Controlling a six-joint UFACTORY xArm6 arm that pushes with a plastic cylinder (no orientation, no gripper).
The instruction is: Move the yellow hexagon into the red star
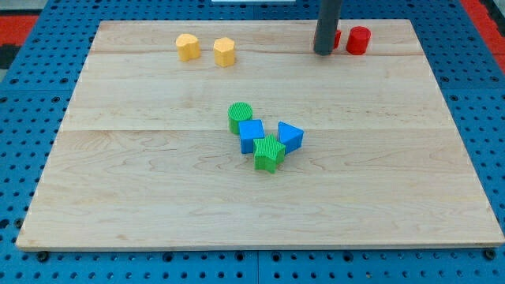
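A yellow hexagon [224, 51] lies near the board's top edge, left of centre. A second yellow block [188, 46], with a notched outline, sits just to its left. My tip [323, 52] rests on the board at the view's top right, well to the right of the yellow hexagon. The rod hides most of a red block [337, 38] just behind it, so I cannot make out that block's shape. A red cylinder [358, 39] stands just right of that block.
A cluster sits at the board's middle: a green cylinder [241, 116], a blue cube [252, 135], a green star [269, 152] and a blue triangle [289, 136], close together. The wooden board [118, 197] lies on a blue pegboard.
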